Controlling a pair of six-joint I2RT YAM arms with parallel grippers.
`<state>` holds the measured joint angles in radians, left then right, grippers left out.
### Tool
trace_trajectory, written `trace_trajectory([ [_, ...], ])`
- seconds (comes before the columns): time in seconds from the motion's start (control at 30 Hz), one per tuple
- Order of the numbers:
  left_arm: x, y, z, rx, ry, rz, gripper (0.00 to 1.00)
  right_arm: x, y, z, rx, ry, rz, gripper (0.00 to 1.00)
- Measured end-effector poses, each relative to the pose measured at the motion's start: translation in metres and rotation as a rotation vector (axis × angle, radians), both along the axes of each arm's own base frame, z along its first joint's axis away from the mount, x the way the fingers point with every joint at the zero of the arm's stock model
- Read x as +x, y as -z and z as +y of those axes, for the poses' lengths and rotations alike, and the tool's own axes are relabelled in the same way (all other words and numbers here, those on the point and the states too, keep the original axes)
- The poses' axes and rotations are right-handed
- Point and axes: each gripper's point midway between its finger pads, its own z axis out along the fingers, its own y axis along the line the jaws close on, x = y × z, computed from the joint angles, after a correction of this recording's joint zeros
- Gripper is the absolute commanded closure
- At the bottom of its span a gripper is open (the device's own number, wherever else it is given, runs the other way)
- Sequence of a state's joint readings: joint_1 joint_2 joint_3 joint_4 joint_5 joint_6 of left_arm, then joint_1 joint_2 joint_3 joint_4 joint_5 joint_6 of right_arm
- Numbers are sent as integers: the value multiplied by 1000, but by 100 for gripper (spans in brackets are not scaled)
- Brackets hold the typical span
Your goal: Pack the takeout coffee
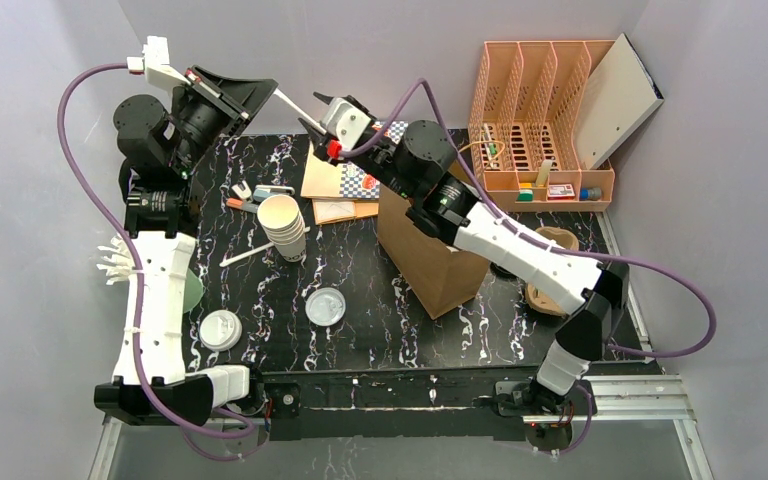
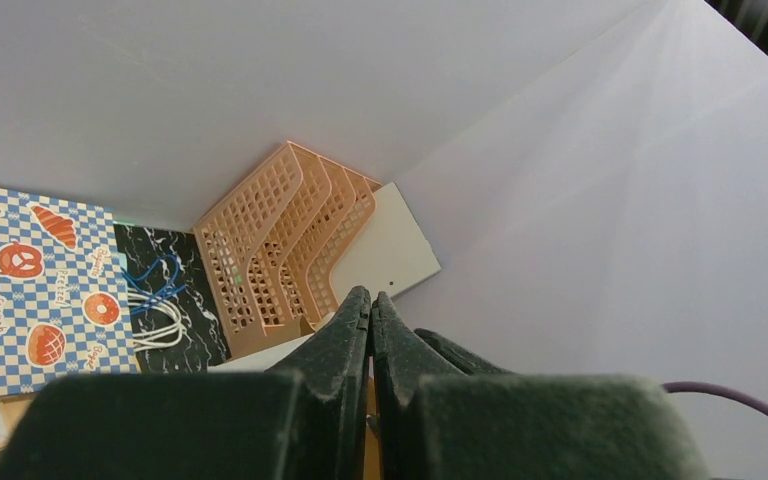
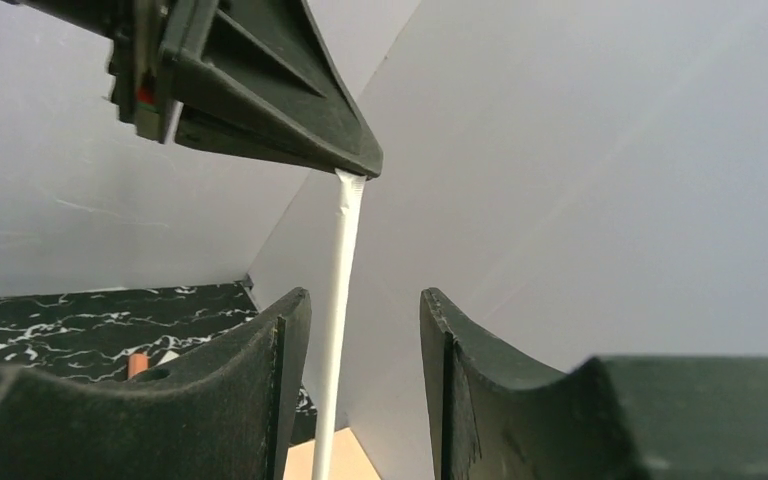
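Note:
A loose white sip lid (image 1: 220, 329) lies at the near left of the black marble table (image 1: 380, 330). A green-sided shape (image 1: 193, 290) shows beside my left forearm, mostly hidden. My left gripper (image 1: 272, 90) is raised at the back left and shut on a thin white straw (image 1: 295, 105). In the left wrist view its fingers (image 2: 370, 300) are pressed together. My right gripper (image 1: 312, 112) is open. In the right wrist view (image 3: 365, 295) the straw (image 3: 338, 300) passes between its jaws, close to the left finger.
A stack of lidless cream cups (image 1: 285, 225) lies mid-table, with a clear lid (image 1: 326, 306) in front. An open brown paper bag (image 1: 430, 250) stands at the centre. An orange file rack (image 1: 540, 120) is back right, a pulp carrier (image 1: 552, 270) right, and checkered paper (image 1: 360, 180) and pens (image 1: 255, 197) at the back.

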<state>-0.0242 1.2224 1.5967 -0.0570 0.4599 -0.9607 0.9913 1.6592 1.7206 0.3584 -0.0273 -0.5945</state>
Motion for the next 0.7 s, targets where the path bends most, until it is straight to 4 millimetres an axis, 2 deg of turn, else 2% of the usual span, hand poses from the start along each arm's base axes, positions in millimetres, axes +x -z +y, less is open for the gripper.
trace_trajectory([
  [0.1,-3,-1,-1,0,3,-3,100,7,1,6,-6,18,-4,48],
  [0.23,-7,-4,-1,0,5,-12,100,16,17,16,-43,25,19,52],
  [0.37,-12,-8,-2,0,8,-22,100,21,30,24,-76,27,36,77],
  [0.5,-16,-9,-2,1,12,-26,100,23,33,25,-81,30,46,96],
  [0.53,-17,-9,-2,2,13,-24,96,23,32,25,-75,31,45,99],
  [0.57,-18,-10,-2,1,13,-25,89,23,30,24,-71,31,44,99],
  [0.63,-19,-10,-2,4,12,-28,68,23,29,23,-67,31,47,99],
  [0.67,-20,-10,-2,6,11,-29,64,22,29,23,-67,30,47,99],
  [0.7,-20,-11,-2,7,11,-31,65,22,28,23,-64,29,47,99],
])
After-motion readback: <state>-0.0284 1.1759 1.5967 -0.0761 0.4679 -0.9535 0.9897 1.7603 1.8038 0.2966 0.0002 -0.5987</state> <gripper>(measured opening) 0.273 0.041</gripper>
